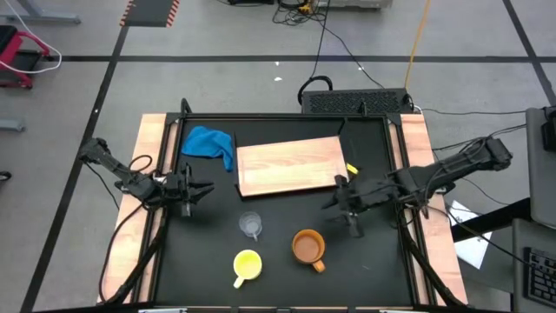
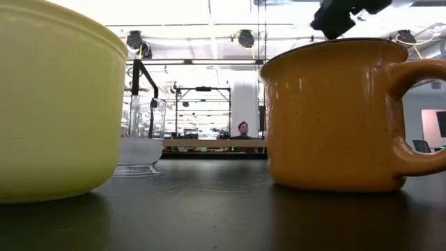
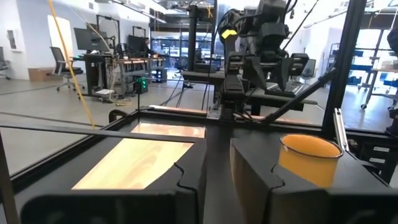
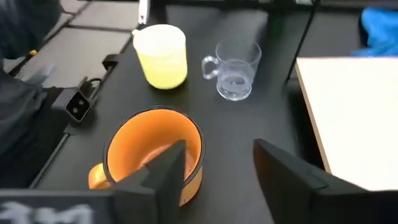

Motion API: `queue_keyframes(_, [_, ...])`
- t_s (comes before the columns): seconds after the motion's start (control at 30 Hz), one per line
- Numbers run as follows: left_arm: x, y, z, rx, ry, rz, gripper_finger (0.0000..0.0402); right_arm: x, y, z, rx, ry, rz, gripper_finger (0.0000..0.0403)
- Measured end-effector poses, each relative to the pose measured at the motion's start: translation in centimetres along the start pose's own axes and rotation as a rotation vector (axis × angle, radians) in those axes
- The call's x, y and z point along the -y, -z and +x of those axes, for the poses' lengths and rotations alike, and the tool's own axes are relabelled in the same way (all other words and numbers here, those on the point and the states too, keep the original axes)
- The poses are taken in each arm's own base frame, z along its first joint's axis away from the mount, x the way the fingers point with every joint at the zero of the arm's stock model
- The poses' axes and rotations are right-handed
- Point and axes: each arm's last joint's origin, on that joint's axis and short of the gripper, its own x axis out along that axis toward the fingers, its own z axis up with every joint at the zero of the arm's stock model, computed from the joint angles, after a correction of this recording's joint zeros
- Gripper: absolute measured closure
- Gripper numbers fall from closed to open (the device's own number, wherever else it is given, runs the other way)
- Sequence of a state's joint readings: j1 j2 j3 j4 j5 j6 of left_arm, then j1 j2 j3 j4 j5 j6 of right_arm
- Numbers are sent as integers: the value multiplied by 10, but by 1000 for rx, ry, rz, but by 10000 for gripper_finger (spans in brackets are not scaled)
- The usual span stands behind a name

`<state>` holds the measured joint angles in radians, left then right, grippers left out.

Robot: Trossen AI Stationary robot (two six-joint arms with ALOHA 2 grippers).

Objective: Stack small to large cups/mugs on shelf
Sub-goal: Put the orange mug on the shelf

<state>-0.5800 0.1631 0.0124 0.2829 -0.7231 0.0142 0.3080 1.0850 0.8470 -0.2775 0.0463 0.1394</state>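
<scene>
Right pincer [image 1: 346, 207] gapes wide above the orange mug [image 4: 155, 155]; left pincer [image 3: 217, 180] narrowly parted.

The light-wood shelf [image 1: 291, 166] lies flat at the table's 12 o'clock. Standing upright and apart below it: clear glass cup [image 1: 251, 225] at centre, yellow mug [image 1: 247, 264] at 7 o'clock, orange-brown mug [image 1: 308, 247] at 5 o'clock.

High cam: straight down over the whole black counter [image 1: 278, 261], both arms in shot. Low cam: at counter level, v. close to the orange-brown handled mug [image 2: 334, 115] and yellow handled mug [image 2: 59, 104], facing the room behind. Left wrist cam looks across the flat light-wood shelf board [image 3: 134, 162] toward the other arm. Right wrist cam looks down, close on the orange-brown mug; clear glass cup [image 4: 236, 70] shared w/ high and low cams.
</scene>
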Motion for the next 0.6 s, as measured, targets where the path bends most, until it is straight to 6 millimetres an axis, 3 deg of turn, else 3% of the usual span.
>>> queue_keyframes(0.23, [0,0,0,1,-1,-13,320,-2,-20,12,-100,3,33,156])
queue_keyframes(0.6, [0,0,0,3,-3,-21,320,-4,-20,50,-275,-34,30,164])
